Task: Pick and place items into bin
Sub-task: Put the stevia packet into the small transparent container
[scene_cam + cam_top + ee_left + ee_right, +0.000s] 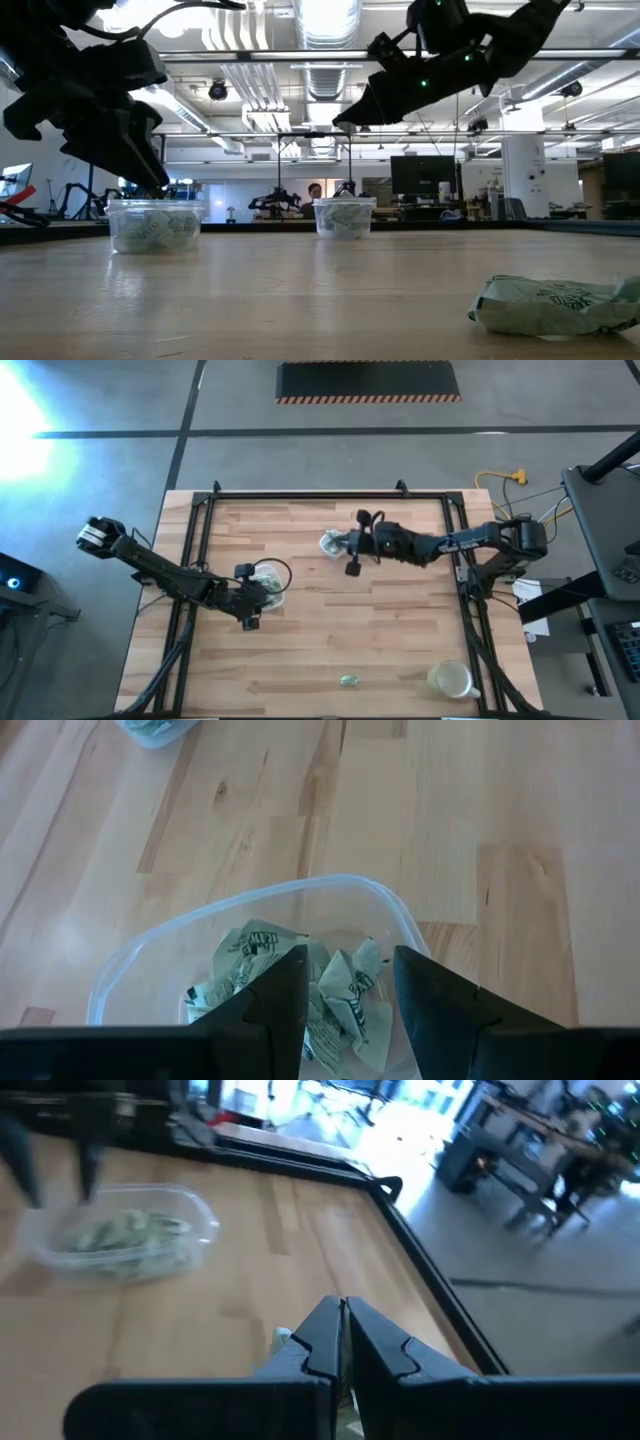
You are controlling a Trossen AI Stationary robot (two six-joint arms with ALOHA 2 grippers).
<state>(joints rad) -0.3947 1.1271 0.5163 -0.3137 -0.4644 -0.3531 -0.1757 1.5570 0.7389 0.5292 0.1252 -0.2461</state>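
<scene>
Wooden table [330, 620] with a dark frame along its far, left and right edges, seen from above and from table height. Left arm [160, 572] reaches in from the left edge; its gripper [348, 990] hangs over a clear bin [266, 586] left of the table's centre, fingers [272, 1000] parted with nothing between them, their tips just above the bin's contents. Right arm [470, 542] reaches in from the right edge toward the far middle; its gripper [344, 1320] has fingers closed together, and whether anything is pinched between them cannot be told. It stands above and just beside a second clear bin [333, 543] near the far edge. A third clear, round container [451, 680] sits at the near right corner; its contents cannot be made out. The items [300, 990], crinkled pale green-and-white wrapped pieces with dark print, lie heaped in the left bin, which the left wrist view shows about half covered across its floor; in the low view both the left bin and the far bin show a pale green filling behind their clear walls. One loose item [349, 681] lies on the bare wood near the near edge, somewhat right of the middle, well apart from all three containers; the low view shows it lying flat and crumpled in the foreground. Beyond the table the low view takes in a large room with ceiling ducts, desks and monitors.
</scene>
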